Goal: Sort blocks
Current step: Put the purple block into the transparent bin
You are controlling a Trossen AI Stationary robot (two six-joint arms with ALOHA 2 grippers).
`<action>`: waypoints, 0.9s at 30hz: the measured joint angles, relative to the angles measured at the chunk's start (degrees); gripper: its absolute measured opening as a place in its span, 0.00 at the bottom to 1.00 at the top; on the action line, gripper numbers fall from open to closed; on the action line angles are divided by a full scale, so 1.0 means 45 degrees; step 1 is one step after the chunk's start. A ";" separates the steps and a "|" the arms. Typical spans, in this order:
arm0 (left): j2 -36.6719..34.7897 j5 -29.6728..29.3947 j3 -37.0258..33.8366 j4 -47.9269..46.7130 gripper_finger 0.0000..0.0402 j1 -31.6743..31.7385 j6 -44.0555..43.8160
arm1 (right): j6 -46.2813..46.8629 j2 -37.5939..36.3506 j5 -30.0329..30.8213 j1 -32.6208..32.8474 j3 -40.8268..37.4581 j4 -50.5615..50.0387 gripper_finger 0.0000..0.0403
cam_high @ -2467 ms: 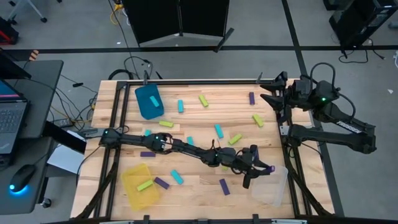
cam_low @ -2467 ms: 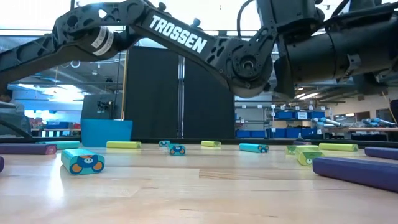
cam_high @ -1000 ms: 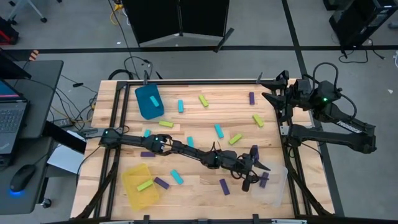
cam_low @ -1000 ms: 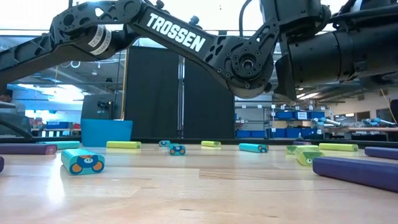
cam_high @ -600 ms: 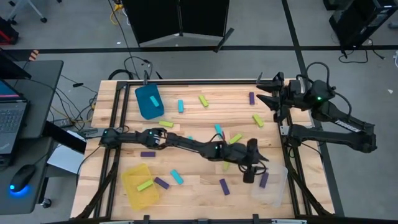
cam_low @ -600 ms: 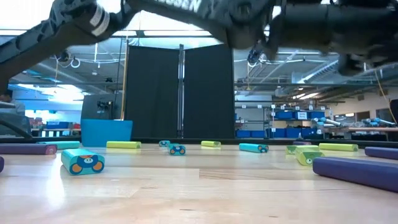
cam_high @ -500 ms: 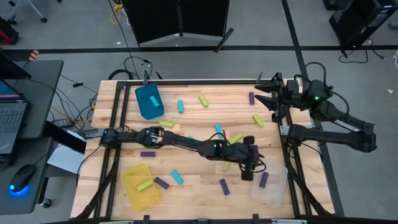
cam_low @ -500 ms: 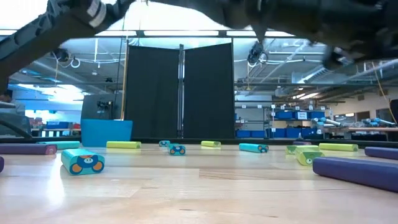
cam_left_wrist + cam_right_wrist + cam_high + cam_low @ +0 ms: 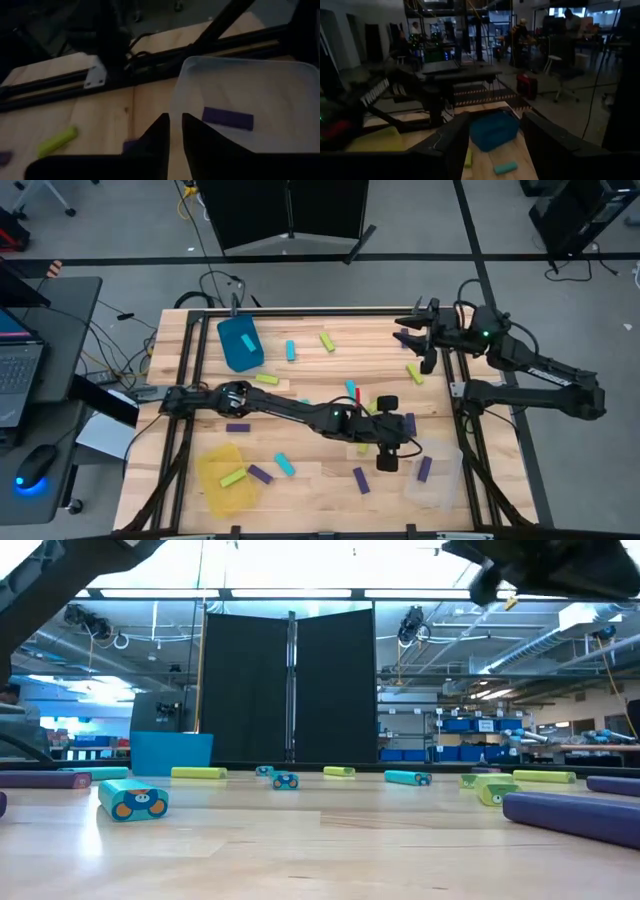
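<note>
Cyan, lime and purple blocks lie scattered flat on the wooden table. One purple block lies in the clear bin at the near right. My left gripper hovers just left of that bin, tilted a little downward. Its fingers are nearly together with only a slit between them and hold nothing. My right gripper hangs open and empty over the table's far right, above a purple block.
A teal bin stands at the far left. A yellow bin with a lime block sits at the near left. A cyan block and a long purple block lie close to the low camera.
My left gripper has risen from the clear bin and drawn back toward the table's middle, tipping up from a steep downward slant to nearer level; the arm has left the middle of the low view. My right gripper has reached out from the right edge toward the table's left.
</note>
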 joint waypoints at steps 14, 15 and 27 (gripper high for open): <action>-0.6116 -0.1945 -1.1466 0.7022 0.03 -0.0553 -0.1697 | 0.0002 0.0207 0.2349 -0.0070 0.0000 -0.1827 0.48; -0.6639 -0.1953 -1.2547 0.8005 0.04 -0.0551 -0.1901 | 0.0059 0.0261 0.2865 -0.0141 0.0000 -0.1993 0.48; -1.0874 -0.2570 -2.0936 1.5666 0.06 -0.0597 -0.3782 | 0.2291 0.3759 0.4572 -0.3149 0.0005 -0.3503 0.47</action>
